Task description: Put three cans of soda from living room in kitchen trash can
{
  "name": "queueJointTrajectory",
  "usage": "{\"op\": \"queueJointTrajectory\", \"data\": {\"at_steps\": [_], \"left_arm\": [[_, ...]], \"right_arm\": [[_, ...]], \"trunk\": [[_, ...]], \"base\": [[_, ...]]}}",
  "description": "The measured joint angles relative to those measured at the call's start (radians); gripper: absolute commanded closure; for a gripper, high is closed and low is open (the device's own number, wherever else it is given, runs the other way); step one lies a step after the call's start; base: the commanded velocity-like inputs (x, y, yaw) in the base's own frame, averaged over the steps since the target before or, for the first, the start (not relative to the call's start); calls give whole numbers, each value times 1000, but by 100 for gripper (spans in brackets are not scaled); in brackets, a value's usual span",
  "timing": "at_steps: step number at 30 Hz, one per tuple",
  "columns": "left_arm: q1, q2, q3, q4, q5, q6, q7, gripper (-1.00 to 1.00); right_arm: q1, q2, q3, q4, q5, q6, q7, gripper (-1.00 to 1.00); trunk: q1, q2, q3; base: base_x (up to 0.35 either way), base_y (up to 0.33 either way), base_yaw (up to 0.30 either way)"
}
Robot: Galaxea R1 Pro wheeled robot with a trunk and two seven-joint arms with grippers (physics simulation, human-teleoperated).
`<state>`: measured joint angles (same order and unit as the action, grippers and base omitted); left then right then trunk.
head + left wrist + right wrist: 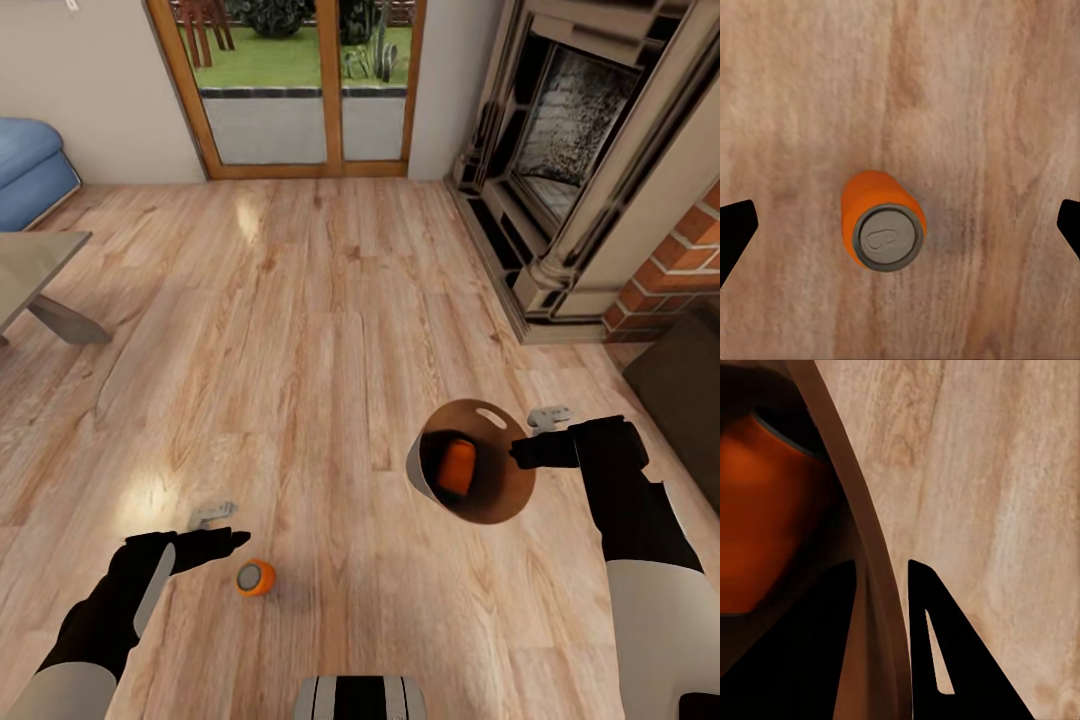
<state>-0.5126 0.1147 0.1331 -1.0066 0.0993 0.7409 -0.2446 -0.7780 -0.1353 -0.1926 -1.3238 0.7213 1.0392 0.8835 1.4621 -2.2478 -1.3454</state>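
Note:
An orange soda can (256, 577) stands upright on the wood floor, silver top up. My left gripper (225, 530) hovers just above and left of it, open; in the left wrist view the can (883, 221) sits between the spread fingertips (735, 234) without touching them. My right gripper (520, 455) is shut on the rim of the trash can (497, 495), held tilted above the floor. A second orange can (457, 467) lies inside it. The right wrist view has the bucket wall (874, 607) pinched between the fingers (945, 660). A third can is out of view.
This is the living room. The stone and brick fireplace (570, 150) and a dark cabinet (680, 380) stand at the right. Wood-framed glass doors (300, 90) are ahead. A blue sofa (30, 170) and a grey table (35, 265) are at the left.

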Motion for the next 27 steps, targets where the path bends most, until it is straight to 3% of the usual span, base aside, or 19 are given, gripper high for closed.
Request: {"op": "queueJointTrajectory", "data": {"at_steps": [8,13,15,27], "left_arm": [[0,-7,-16,-1,2,-6,11,-100],[0,-22,-58,0,1,-9,12,-100],[0,-25,-69,0,-1,-9,14,-100],[0,-27,-76,0,-1,-8,15,-100]], "right_arm": [[0,2,2,-1,1,-1,0,100],[1,2,11,-1,2,-1,0,100],[1,1,34,-1,2,0,0,100],[1,2,57,-1,-2,1,0,100]], "trunk": [[19,-35,-16],[19,-35,-16],[27,-49,-22],[73,-133,-60]], "base": [[0,0,0],[0,0,0],[0,0,0],[0,0,0]]}}
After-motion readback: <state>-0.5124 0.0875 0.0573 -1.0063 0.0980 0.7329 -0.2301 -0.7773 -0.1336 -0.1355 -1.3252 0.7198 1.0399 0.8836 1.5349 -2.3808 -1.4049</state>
